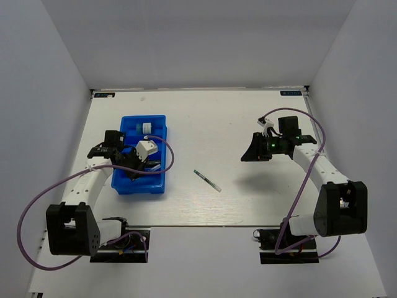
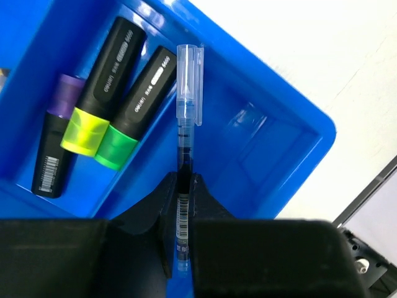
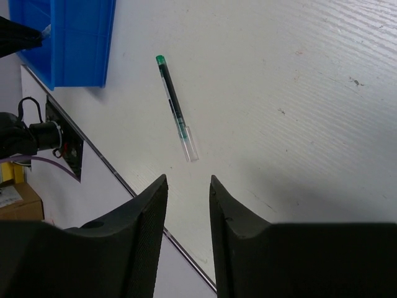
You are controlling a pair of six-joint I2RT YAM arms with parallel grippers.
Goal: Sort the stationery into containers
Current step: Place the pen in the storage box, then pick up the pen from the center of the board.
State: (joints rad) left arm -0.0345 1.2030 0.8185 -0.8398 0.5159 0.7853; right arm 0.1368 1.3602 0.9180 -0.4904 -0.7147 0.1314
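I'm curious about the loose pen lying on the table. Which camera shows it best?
The right wrist view: the green-tipped pen lies close and whole, its clear cap visible. The top view shows it only as a thin sliver; the left wrist view misses it.

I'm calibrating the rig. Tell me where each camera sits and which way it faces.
Top external: above and behind the arms, looking down on the table; both arms and bases show.
Left wrist: over the blue tray, looking in; left gripper clamps a thin pen.
Right wrist: angled down at the table; open right gripper frames a green-tipped pen.
Shared: top and right wrist both show that green-tipped pen and the tray.
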